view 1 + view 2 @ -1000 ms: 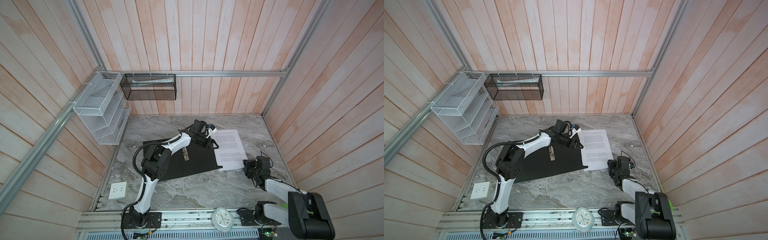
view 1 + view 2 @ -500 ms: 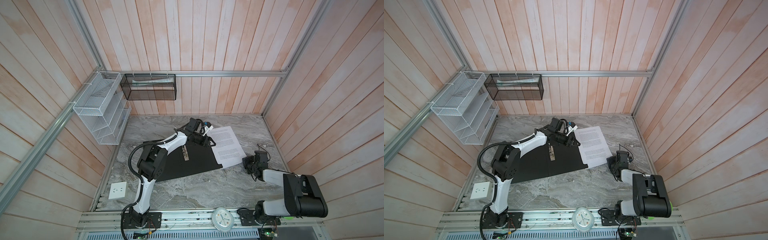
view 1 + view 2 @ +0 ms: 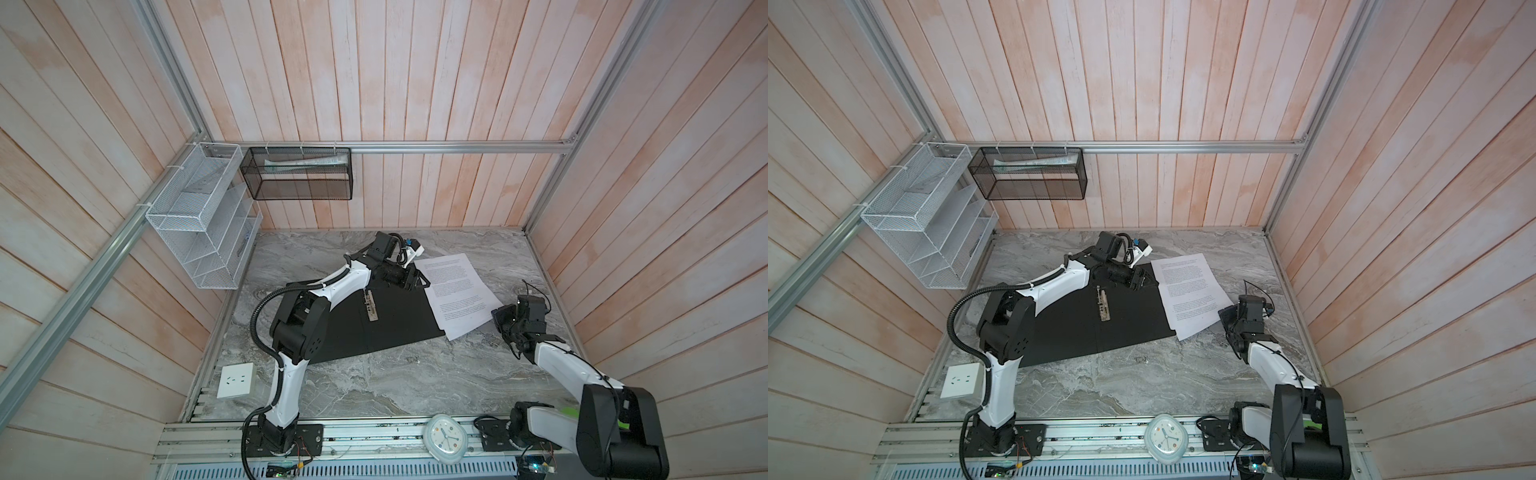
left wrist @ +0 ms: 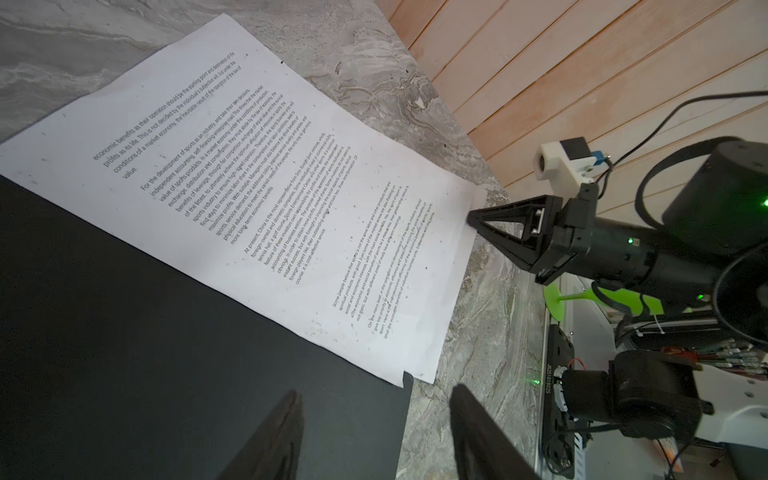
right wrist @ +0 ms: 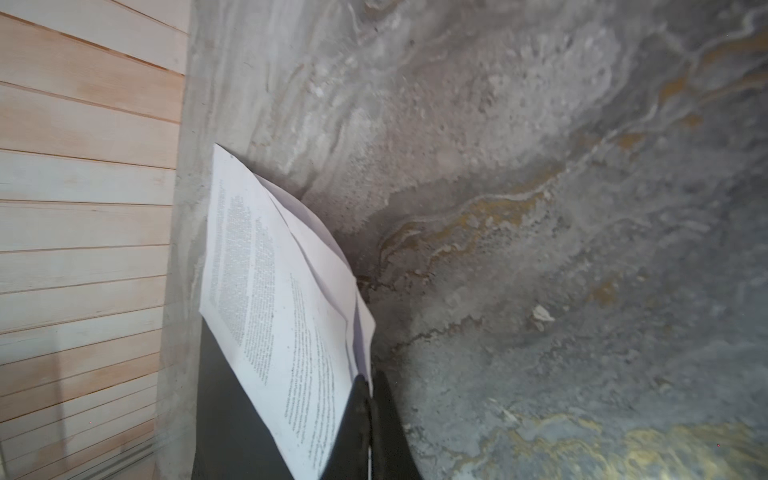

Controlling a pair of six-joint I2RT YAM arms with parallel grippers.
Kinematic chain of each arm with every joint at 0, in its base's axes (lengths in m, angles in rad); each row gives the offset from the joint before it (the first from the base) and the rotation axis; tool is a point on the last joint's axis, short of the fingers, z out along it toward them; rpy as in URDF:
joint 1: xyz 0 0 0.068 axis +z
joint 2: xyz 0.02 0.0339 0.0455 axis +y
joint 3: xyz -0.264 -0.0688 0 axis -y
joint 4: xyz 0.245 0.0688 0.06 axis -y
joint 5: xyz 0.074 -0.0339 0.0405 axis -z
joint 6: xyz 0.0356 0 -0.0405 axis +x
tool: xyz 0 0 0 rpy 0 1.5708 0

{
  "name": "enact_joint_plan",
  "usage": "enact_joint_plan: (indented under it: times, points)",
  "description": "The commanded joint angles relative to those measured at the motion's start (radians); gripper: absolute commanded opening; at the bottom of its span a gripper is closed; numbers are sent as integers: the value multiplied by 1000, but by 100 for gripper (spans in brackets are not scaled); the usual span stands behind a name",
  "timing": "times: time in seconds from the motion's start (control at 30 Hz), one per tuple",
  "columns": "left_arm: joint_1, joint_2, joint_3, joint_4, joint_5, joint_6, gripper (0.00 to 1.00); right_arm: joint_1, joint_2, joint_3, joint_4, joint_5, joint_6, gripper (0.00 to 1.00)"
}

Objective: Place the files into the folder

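item: files (image 3: 455,293) — thin stack of white printed sheets on the table (image 3: 374,382), just right of the open folder (image 3: 386,328) in both top views. one long edge meets the folder's black inside; which lies over which, can't tell. not yet in the folder.

folder: open, black side up, metal clip (image 3: 370,305) along the spine, no sheets at the clip.

right gripper (image 5: 369,386): jaws closed thin on the outer edge of the files, near a corner. in the right wrist view the sheets bow up off the table beside the pinch.

left gripper (image 4: 374,395): jaws approx half apart, holding nothing, over a corner of the folder. touching it or not, can't tell.

handling (est.): v. light and floppy, no stiffness across the sheet, so it will likely sag and curl from a one-edge pinch. sheets are slick on each other; the stack prob. fans or sheds a lower sheet if dragged fast. creases easily, not breakable. table looks smooth, so sliding should go easy.

where to hold: edge or corner only — the flat face gives no purchase. the pinch must go deep enough to catch all sheets. present grip looks ok for a low drag onto the black inside, toward the clip. folder is stiffer but may shift w/ the paper; steadying it w/ the left gripper seems wise.
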Motion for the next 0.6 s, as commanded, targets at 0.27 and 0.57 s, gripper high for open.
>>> enact_joint_plan:
  times: [0.27,0.57]
  points:
    - [4,-52,-12,16,38,-40,59,-17,-27,-21,-4,-103,-51,0]
    - [-38,99,117,-26,79,-64,59,-17,-68,-66,23,-160,-64,10]
